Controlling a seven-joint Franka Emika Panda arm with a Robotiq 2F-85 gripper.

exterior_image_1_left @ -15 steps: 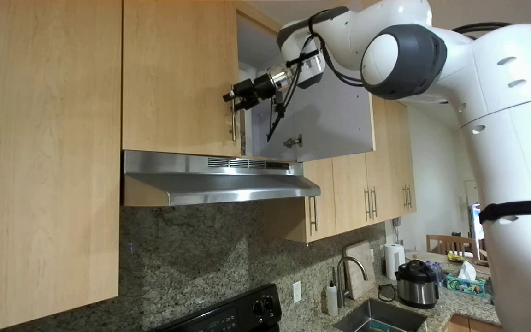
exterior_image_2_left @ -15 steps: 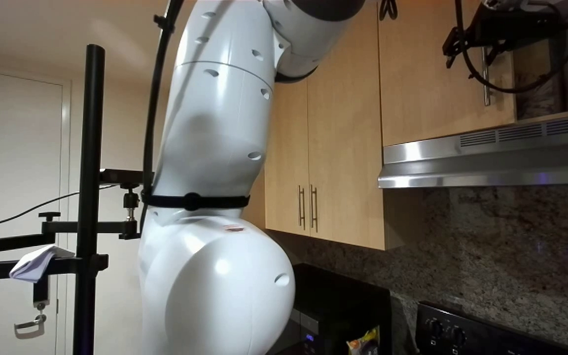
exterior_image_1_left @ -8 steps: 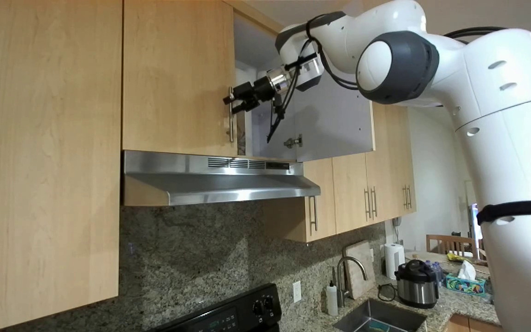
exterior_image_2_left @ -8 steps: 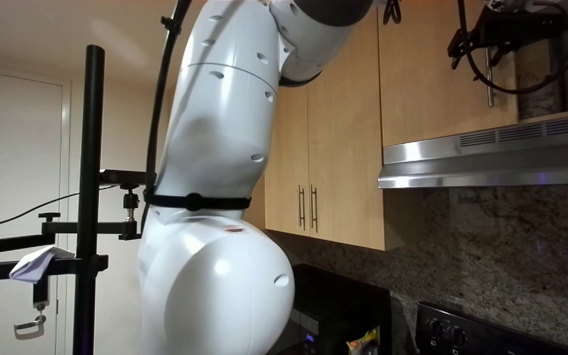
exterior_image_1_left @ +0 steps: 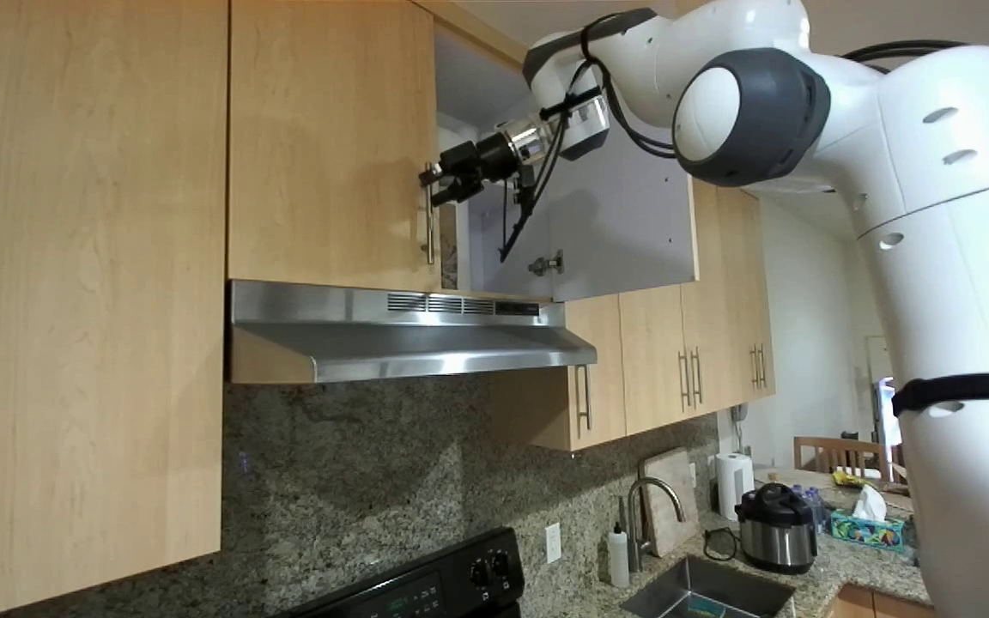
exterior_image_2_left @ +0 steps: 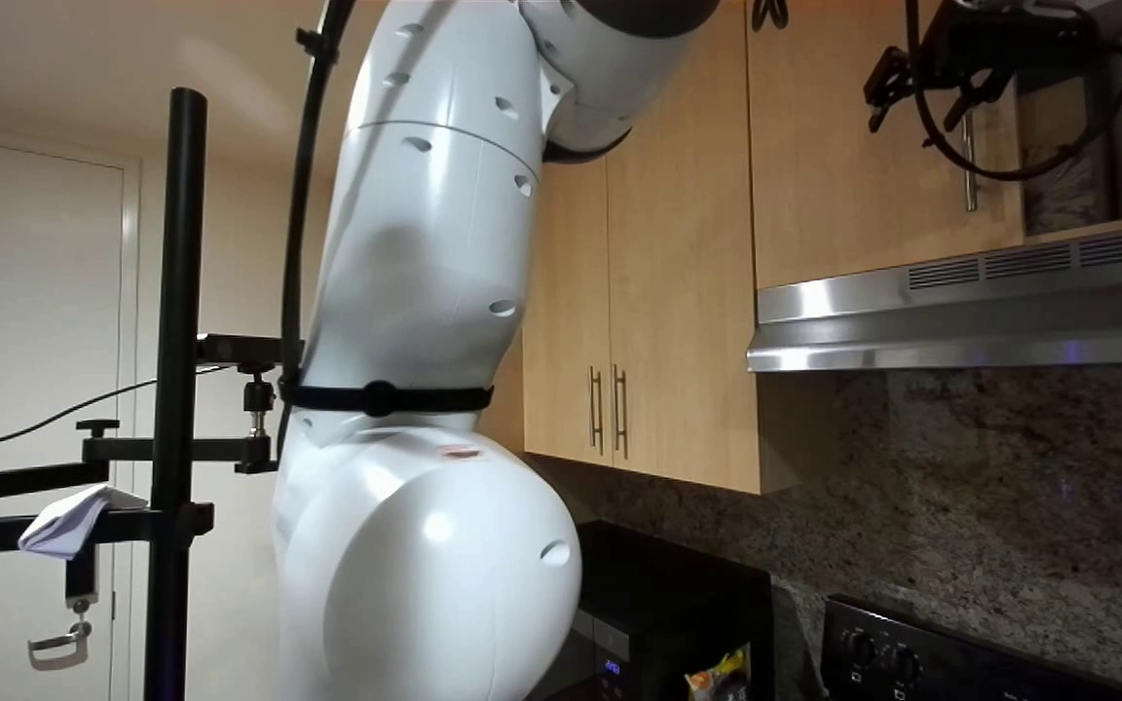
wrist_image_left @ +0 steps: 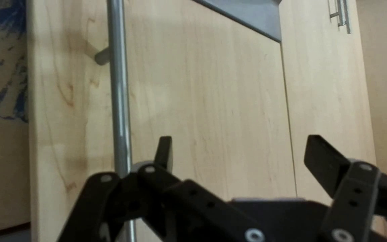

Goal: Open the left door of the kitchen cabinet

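Ok so the left door [exterior_image_1_left: 331, 146] sits above the hood [exterior_image_1_left: 413, 339], left side of the kitchen cabinet [exterior_image_1_left: 464, 81], & looks shut or close to it; the right door [exterior_image_1_left: 623, 227] hangs open. Gripper [wrist_image_left: 240, 146] is spread wide w/ nothing in it: in the wrist view the handle [wrist_image_left: 118, 84] runs just outside one finger [wrist_image_left: 164, 151], not in the gap, & it's hard to tell if they touch. Door is prob rigid w/ some heft, but should swing pretty easy, maybe w/ a lil resistance at first. Handle looks like smooth round metal, so a pinch could slide up/down it. Best hold is approx mid-handle, btwn both fingers, tho hooking one behind might do. Flat wood gives nada to grab & could scuff.
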